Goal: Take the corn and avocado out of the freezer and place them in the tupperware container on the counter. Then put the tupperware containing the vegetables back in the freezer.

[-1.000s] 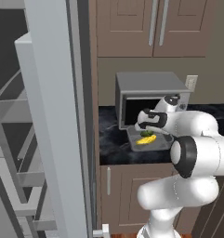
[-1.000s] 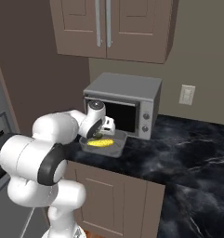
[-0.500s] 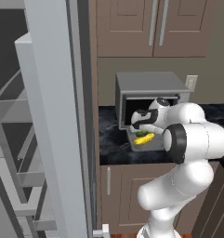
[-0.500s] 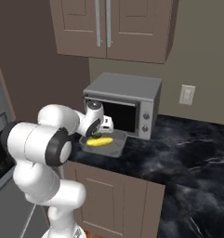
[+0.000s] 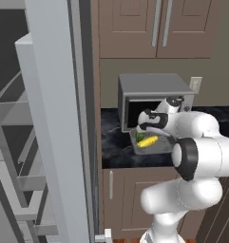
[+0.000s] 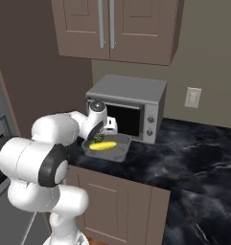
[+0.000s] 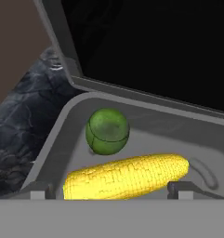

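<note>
Both vegetables lie in the tupperware [image 7: 57, 139]: the corn [image 7: 127, 175] along its floor, the avocado [image 7: 107, 131] just beside it. The claw [image 7: 112, 189] hangs over them with jaws spread, holding nothing. Left, as I judge it: carry the box to the freezer [image 5: 54, 118], whose door stands open. The box sits on the black marbled counter [image 6: 193, 153], in front of the microwave [image 6: 129, 107], under brown cabinets [image 6: 117, 26].

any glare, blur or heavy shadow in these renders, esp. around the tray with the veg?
Hand view: sharp; yellow corn cob and dark green round avocado evenly lit in the grey translucent container, only soft shading under them; microwave window pure black. Left and right base views: flat lighting, no glare; the container is small and coarse.
</note>
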### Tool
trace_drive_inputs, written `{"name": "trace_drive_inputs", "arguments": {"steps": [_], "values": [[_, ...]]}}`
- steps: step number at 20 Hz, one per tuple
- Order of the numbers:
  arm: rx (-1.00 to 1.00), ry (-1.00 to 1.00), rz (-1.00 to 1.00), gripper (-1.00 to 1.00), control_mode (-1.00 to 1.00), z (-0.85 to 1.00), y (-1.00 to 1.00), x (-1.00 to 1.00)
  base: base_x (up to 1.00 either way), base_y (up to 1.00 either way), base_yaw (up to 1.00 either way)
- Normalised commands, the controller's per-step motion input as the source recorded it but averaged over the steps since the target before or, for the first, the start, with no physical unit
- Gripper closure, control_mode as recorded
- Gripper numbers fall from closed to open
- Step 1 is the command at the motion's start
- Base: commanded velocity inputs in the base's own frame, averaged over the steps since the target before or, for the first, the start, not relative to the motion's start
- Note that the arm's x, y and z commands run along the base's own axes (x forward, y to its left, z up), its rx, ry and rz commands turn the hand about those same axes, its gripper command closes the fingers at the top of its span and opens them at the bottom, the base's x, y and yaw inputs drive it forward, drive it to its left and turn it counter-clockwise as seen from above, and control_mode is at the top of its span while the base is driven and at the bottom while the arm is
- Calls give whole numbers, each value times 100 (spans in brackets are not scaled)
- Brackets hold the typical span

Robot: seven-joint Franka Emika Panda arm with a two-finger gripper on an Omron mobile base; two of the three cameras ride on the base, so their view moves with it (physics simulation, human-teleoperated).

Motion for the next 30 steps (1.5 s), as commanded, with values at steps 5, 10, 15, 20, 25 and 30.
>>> {"name": "trace_drive_inputs", "arguments": {"steps": [5,10,15,20,25,30], "values": [[0,-11,-1,-100,-100,57,-41,-32,0,0,0],[-1,0,-9,-100,-100,6,-70,-4,0,0,0],[0,0,-11,-100,-100,0,-64,0,0,0,0],[0,4,-8,-100,-100,-13,-51,0,0,0,0],[2,4,-4,-100,-100,-34,-36,0,0,0,0],[5,2,0,-100,-100,-23,-7,0,0,0,0]]}}
